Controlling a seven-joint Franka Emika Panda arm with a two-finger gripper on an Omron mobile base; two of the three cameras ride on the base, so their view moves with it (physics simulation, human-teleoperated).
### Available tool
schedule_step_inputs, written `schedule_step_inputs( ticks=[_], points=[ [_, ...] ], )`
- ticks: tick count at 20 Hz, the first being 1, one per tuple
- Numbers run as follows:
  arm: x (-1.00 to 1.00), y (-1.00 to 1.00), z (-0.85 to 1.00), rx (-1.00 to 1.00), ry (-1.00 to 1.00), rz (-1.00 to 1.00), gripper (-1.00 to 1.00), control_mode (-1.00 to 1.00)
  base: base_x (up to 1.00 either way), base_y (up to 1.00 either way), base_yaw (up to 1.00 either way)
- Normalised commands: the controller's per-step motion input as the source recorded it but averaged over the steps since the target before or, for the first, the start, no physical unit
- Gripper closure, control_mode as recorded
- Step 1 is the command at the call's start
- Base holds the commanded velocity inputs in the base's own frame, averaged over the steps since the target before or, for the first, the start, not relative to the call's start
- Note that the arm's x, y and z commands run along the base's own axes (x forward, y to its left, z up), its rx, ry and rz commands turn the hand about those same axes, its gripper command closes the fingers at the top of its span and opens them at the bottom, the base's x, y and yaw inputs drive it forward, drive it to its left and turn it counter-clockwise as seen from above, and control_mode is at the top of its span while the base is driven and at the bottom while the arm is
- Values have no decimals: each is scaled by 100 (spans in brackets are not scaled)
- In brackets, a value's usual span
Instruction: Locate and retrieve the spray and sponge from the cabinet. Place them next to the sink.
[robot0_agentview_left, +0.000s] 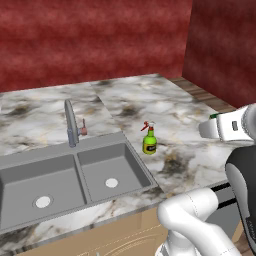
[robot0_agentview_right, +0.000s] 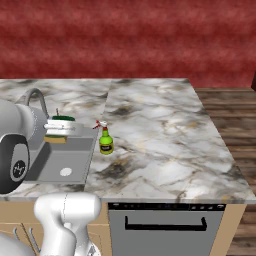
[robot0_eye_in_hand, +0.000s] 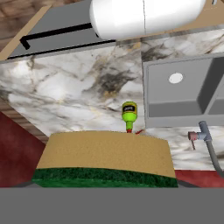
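Holding: the jaws are partly open and closed on the sponge, which fills the low part of the hand view, yellow side up and green edge nearest the camera.
Step now: carrying the sponge over to the bare surface by the spray. The spray already stands upright on the surface, just beside the right basin, so I think that half of the job is done.
Sponge place: up in the air between the jaws, not touching the surface.
Spray place: out ahead of the jaws, past the sponge's far edge and lower down.
Sink place: off to one side of the jaws, with the faucet near its back rim.
Next move: it looks like the hand must go down to a bare bit of surface close to the spray, then open wider to let go.
Watch out: I think the sponge could bump the spray over or slip into the basin if it is set down too close.
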Motion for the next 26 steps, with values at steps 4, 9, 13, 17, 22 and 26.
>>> schedule_step_inputs(
  ticks=[4,9,13,17,22,26],
  points=[
    [0,0,0,0,0,0,100,100,0,0,0],
    [5,-2,-40,0,24,0,100,-100,0,0,0],
    [17,0,-63,0,32,2,100,-100,0,0,0],
    [21,2,-71,0,21,4,100,-100,0,0,0],
    [38,-8,-66,0,0,10,100,-100,0,0,0],
    [49,-21,-36,0,-1,9,100,-100,0,0,0]
  ],
)
